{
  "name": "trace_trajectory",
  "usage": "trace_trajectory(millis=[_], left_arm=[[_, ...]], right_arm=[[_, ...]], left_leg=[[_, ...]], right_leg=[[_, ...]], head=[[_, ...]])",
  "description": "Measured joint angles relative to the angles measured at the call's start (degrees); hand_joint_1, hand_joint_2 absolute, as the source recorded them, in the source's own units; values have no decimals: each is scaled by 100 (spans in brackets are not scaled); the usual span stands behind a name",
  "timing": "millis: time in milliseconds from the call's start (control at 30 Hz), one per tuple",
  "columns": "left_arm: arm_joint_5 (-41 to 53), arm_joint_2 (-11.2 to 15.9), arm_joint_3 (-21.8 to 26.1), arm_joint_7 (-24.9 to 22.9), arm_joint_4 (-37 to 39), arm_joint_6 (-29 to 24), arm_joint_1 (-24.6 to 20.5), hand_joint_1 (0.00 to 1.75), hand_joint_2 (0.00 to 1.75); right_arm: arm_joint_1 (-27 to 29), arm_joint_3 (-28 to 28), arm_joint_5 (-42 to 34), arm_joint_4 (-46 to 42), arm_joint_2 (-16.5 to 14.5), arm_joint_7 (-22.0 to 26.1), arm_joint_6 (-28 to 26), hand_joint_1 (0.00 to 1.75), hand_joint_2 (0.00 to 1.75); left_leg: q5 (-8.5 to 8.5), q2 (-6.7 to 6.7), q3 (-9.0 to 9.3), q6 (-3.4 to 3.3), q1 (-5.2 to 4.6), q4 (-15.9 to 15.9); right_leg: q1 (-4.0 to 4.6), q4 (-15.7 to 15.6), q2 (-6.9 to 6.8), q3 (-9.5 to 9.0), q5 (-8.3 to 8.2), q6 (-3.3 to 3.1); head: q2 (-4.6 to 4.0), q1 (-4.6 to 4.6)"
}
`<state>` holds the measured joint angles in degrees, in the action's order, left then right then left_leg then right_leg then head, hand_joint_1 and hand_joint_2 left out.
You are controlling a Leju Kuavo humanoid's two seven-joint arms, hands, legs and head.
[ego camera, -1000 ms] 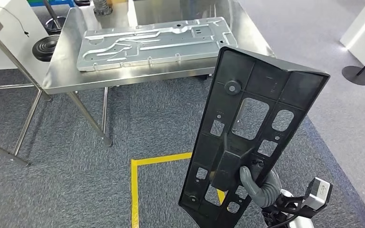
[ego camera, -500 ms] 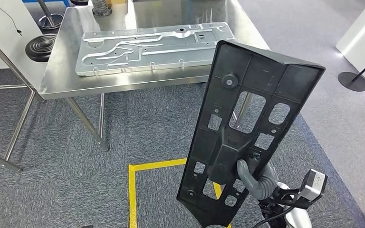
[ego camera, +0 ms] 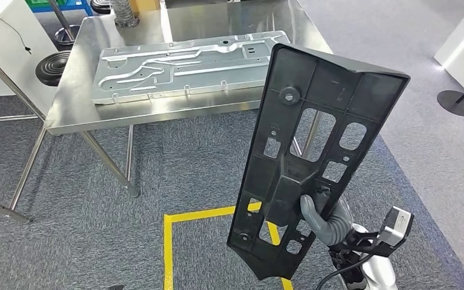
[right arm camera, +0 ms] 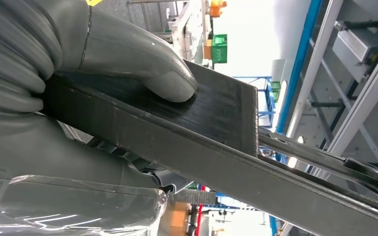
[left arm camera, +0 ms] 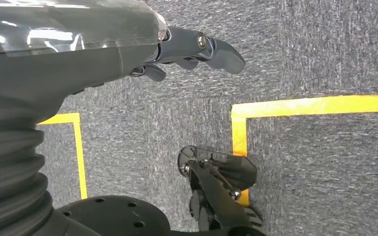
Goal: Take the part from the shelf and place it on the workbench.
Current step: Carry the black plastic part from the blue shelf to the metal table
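Right robot hand (ego camera: 323, 220) grips the part (ego camera: 317, 157), a long black plastic plate with cutouts, at its lower raised block; thumb (right arm camera: 142, 64) pressed flat on the part's face, other fingers wrapped behind. Part stands nearly upright, tilted a bit, rising from the robot hand toward the tabletop. Left robot hand (left arm camera: 197, 49) hangs down over the carpet, holds nothing, fingers loosely spread.

Change over the last second: whole view has shifted, tabletop (ego camera: 66, 109) sits slightly lower and nearer in the picture, yellow floor tape (ego camera: 199, 214) slid along too, so the robot is walking or turning, not the things moving. Part's pose in the robot hand looks the same. Judgement: carry phase, approach nearly done, placing not yet begun.

Beyond the robot hand: tabletop is steel, carries a flat grey metal panel (ego camera: 181, 66) lying along it; the part's top edge overlaps the panel's end in the view. Green crates in sight in the background. Right of the tabletop, a black round base (ego camera: 51, 66) on the floor.
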<state>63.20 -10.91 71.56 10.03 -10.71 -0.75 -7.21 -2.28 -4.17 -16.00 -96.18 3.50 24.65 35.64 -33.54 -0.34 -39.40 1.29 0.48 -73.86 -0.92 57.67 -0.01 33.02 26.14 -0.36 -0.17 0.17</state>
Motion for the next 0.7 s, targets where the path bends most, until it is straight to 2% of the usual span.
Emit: trace_trajectory(millis=[67, 133, 167, 267, 300, 333, 400, 433, 467, 500, 533, 567, 600, 633, 667, 700], left_arm=[[15, 0, -1, -8, 0, 10, -8, 0, 175], [29, 1, -2, -21, 0, 3, -16, 0, 175], [28, 2, -2, -25, 0, -7, -14, 0, 175], [-15, 2, 1, -27, 0, -38, 6, 0, 175], [-32, 2, 3, -26, 0, -43, 10, 0, 175], [-43, 2, 4, -25, 0, -45, 12, 0, 175], [-55, 2, 5, -24, 0, -44, 17, 0, 175], [-53, 1, 7, -24, 0, -43, 24, 0, 175], [-51, 1, 8, -24, 0, -43, 32, 0, 175], [-42, 0, 10, -24, 0, -42, 39, 0, 175], [-30, 0, 10, -24, 0, -39, 43, 0, 175], [-16, 0, 11, -24, 0, -35, 45, 0, 175], [1, -1, 11, -23, 0, -29, 44, 0, 175], [16, -1, 11, -23, 0, -24, 42, 0, 175], [26, -1, 11, -22, 0, -20, 40, 0, 175], [31, -1, 11, -19, 0, -18, 37, 0, 175]], right_arm=[[57, 0, 13, -17, -12, -4, -2, 175, 175], [98, 0, 17, -42, -21, -7, 5, 175, 175], [114, 0, 17, -51, -25, -7, 14, 175, 175], [144, 0, 17, -57, -25, -2, 40, 175, 175], [143, 0, 13, -56, -25, 3, 44, 175, 175], [136, 0, 3, -52, -24, 13, 51, 175, 175], [124, -2, -29, -27, -24, 34, 76, 175, 175], [121, -3, -45, -5, -24, 45, 89, 175, 175], [118, -5, -56, 19, -24, 52, 95, 175, 175], [112, -6, -63, 40, -24, 58, 94, 175, 175], [104, -7, -65, 51, -24, 61, 83, 175, 175], [96, -7, -64, 56, -24, 61, 67, 175, 175], [89, -7, -63, 57, -24, 61, 51, 175, 175], [85, -7, -62, 56, -25, 61, 40, 175, 175], [86, -7, -62, 54, -25, 62, 37, 175, 175], [88, -7, -62, 54, -25, 62, 39, 175, 175]], left_leg=[[450, 0, 325, -42, 1, 745], [703, 1, 623, -99, -20, 1417], [721, 1, 677, -127, -33, 1549], [724, -1, 716, -213, -31, 1618], [737, 0, 740, -245, -20, 1649], [750, 2, 765, -275, -8, 1678], [742, 5, 776, -312, -13, 1685], [733, 4, 781, -321, -17, 1684], [718, 0, 794, -326, -21, 1683], [700, -6, 814, -325, -23, 1681], [677, -13, 844, -320, -24, 1678], [647, -19, 883, -310, -26, 1676], [612, -23, 913, -291, -40, 1670], [579, -25, 933, -268, -52, 1665], [548, -25, 941, -239, -61, 1662], [522, -22, 943, -207, -66, 1664]], right_leg=[[4, 0, 6, -44, 28, 21], [26, 9, 16, -69, 58, 69], [31, 9, 20, -72, 67, 101], [29, 14, 16, -77, 98, 204], [29, 110, 11, -40, 162, 231], [29, 329, 6, 63, 280, 256], [16, 1087, 5, 460, 601, 284], [12, 1445, 5, 672, 703, 296], [10, 1630, 4, 807, 693, 302], [10, 1586, 4, 829, 566, 299], [12, 1322, 4, 742, 349, 286], [16, 912, 3, 576, 96, 261], [32, 523, 1, 404, -71, 230], [45, 232, 0, 275, -168, 200], [60, 71, 3, 203, -187, 169], [75, 36, 7, 186, -145, 142]], head=[[0, 0], [0, -1], [0, 0], [0, 0], [0, 0], [0, 0], [0, 0], [0, 0], [0, 0], [0, 0], [0, 0], [0, 0], [0, 1], [0, 1], [0, 1], [0, 1]])
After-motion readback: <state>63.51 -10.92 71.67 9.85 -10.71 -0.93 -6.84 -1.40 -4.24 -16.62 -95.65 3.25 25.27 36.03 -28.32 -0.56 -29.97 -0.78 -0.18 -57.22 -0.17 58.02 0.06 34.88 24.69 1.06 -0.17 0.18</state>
